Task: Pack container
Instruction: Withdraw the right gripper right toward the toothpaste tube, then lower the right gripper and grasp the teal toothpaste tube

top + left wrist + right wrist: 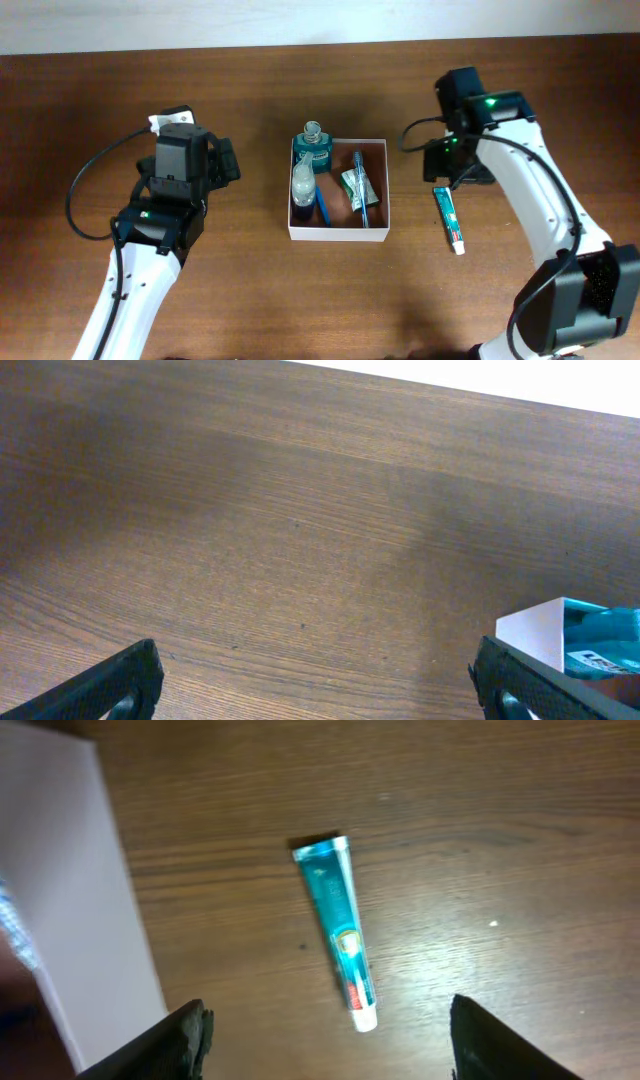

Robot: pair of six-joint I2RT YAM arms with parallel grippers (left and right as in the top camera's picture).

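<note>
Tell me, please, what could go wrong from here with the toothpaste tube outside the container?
1. The toothpaste tube lies flat on the table near the open right gripper; the gripper may scrape the table or push the tube aside instead of gripping it.
2. The container already holds a teal bottle, a clear bottle, a toothbrush and a sachet; the tube may end on top of them or across a wall.

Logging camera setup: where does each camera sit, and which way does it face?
Overhead: above the table, looking down on the container, toothpaste tube and both arms.
Left wrist: on the left arm, facing across the table; left gripper open.
Right wrist: facing down at the toothpaste tube; right gripper open.
Shared: the container shows in all three.
</note>
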